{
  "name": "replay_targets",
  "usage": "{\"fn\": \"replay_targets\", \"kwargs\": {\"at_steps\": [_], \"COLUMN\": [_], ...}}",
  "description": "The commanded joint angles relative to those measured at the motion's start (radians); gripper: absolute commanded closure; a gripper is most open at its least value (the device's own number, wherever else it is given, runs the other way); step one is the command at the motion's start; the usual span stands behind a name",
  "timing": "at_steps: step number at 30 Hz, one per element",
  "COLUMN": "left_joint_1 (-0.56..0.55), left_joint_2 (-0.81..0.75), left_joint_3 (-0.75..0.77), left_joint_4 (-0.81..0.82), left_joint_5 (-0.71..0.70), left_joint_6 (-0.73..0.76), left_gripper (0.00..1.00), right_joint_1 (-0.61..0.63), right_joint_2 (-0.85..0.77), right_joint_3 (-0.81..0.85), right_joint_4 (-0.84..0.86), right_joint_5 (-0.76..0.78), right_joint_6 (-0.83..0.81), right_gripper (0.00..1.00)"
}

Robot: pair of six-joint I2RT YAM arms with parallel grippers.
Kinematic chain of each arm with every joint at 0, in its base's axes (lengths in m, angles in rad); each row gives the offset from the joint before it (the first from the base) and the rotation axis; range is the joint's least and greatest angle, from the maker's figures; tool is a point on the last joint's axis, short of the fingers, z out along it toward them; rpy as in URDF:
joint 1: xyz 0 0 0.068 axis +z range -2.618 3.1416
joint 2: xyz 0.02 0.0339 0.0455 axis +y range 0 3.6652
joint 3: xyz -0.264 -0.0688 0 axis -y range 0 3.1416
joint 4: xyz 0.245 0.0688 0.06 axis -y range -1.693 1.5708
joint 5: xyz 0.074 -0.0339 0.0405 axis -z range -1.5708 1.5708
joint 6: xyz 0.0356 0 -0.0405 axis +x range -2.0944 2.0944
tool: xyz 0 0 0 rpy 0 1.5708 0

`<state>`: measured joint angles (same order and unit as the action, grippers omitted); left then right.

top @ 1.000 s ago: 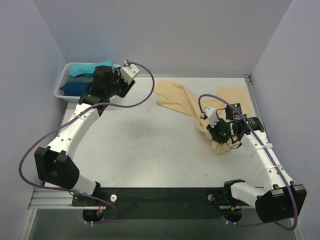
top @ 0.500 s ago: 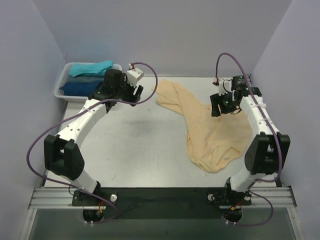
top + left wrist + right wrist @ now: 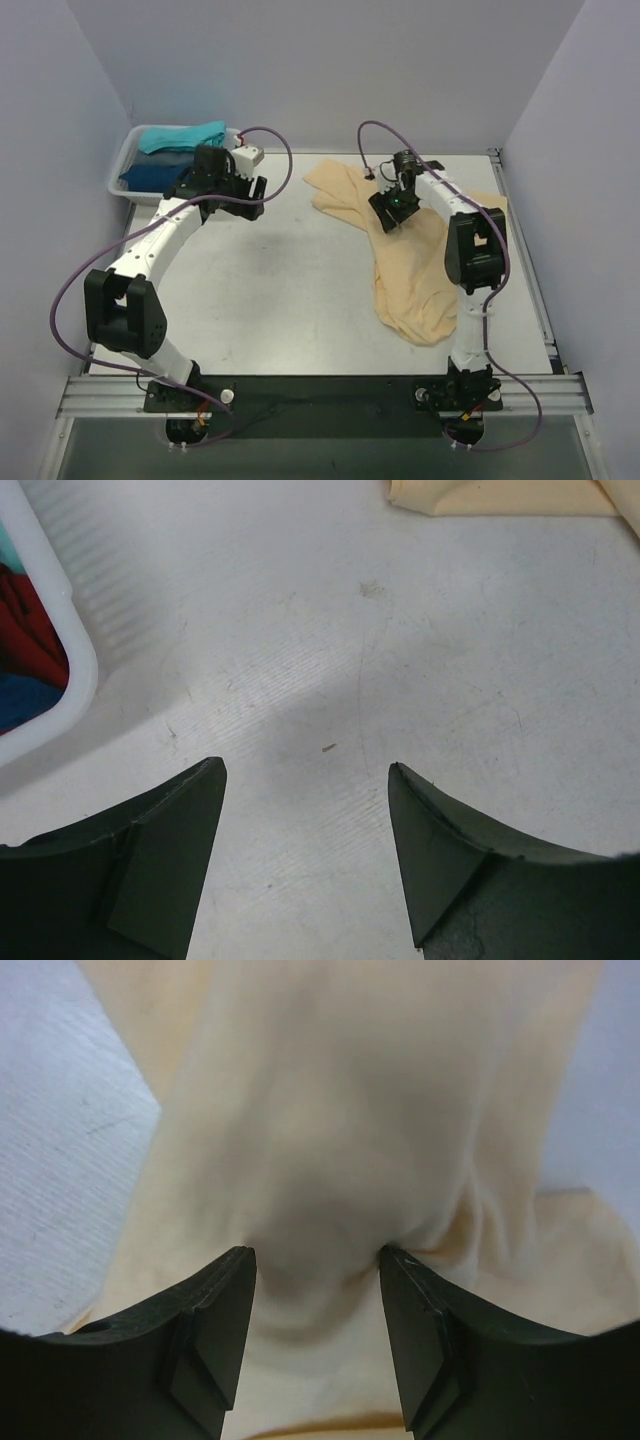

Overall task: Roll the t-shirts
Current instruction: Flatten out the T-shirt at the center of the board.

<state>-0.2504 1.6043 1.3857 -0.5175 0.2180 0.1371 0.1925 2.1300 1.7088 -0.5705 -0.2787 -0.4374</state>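
A large beige t-shirt [image 3: 415,270] lies crumpled on the right half of the table, stretching from the far middle toward the near right. My right gripper [image 3: 388,212] is open and pressed down on its upper part. In the right wrist view the gripper [image 3: 315,1251] has a soft hump of beige cloth [image 3: 330,1110] bulging between its fingertips. My left gripper [image 3: 250,190] hangs open over bare table beside the basket. Nothing sits between its fingers in the left wrist view [image 3: 305,768], where an edge of the beige shirt [image 3: 500,495] shows at the top.
A white plastic basket [image 3: 115,180] stands at the far left corner, holding a folded teal shirt [image 3: 180,137] and a dark blue one [image 3: 150,175]. Its rim [image 3: 75,650] shows in the left wrist view, with red cloth [image 3: 25,620] inside. Purple walls enclose the table.
The right arm swung from the near right to the far middle and its gripper opened over the shirt, which now lies stretched out. The left gripper opened and shifted slightly.
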Motion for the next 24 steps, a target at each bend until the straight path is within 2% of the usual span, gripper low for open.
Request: {"fn": "replay_targets", "kwargs": {"at_steps": [1,3,5,8,11,12,14,16,17,18,19,20,21,22,24], "left_joint_1": [0.014,0.028,0.048,0.066,0.083,0.083,0.083,0.083,0.082,0.082,0.082,0.082,0.083,0.080,0.080], "left_joint_2": [-0.033,-0.030,-0.027,-0.023,-0.018,-0.017,-0.004,0.015,0.037,0.051,0.065,0.087,0.098,0.108,0.124], "left_joint_3": [0.013,0.022,0.035,0.058,0.065,0.065,0.067,0.088,0.098,0.107,0.127,0.136,0.144,0.148,0.150], "left_joint_4": [-0.030,-0.030,-0.030,-0.018,0.013,0.023,0.054,0.060,0.060,0.056,0.050,0.047,0.045,0.047,0.050], "left_joint_5": [0.021,0.006,0.000,-0.011,-0.017,-0.017,-0.009,0.010,0.017,0.027,0.030,0.037,0.046,0.050,0.057], "left_joint_6": [-0.007,-0.007,-0.010,-0.022,-0.033,-0.036,-0.033,-0.030,-0.030,-0.036,-0.042,-0.057,-0.065,-0.071,-0.086], "left_gripper": [0.24,0.24,0.24,0.25,0.25,0.25,0.25,0.25,0.25,0.26,0.26,0.26,0.27,0.27,0.28], "right_joint_1": [0.152,0.232,0.304,0.364,0.412,0.404,0.352,0.218,0.165,0.113,0.010,-0.034,-0.082,-0.146,-0.189], "right_joint_2": [0.044,0.032,-0.022,-0.100,-0.226,-0.266,-0.373,-0.403,-0.383,-0.321,-0.282,-0.245,-0.178,-0.145,-0.073], "right_joint_3": [0.025,-0.035,-0.111,-0.152,-0.211,-0.253,-0.270,-0.204,-0.143,-0.082,0.048,0.107,0.153,0.222,0.262], "right_joint_4": [-0.158,-0.219,-0.238,-0.351,-0.536,-0.539,-0.539,-0.519,-0.519,-0.519,-0.519,-0.513,-0.497,-0.471,-0.398], "right_joint_5": [0.061,0.015,-0.057,-0.196,-0.327,-0.330,-0.347,-0.361,-0.372,-0.367,-0.358,-0.344,-0.317,-0.283,-0.219], "right_joint_6": [-0.188,-0.225,-0.245,-0.299,-0.447,-0.477,-0.552,-0.490,-0.428,-0.315,-0.252,-0.204,-0.105,-0.051,0.017], "right_gripper": [0.50,0.58,0.60,0.65,0.65,0.64,0.56,0.50,0.46,0.45,0.44,0.43,0.37,0.37,0.38]}}
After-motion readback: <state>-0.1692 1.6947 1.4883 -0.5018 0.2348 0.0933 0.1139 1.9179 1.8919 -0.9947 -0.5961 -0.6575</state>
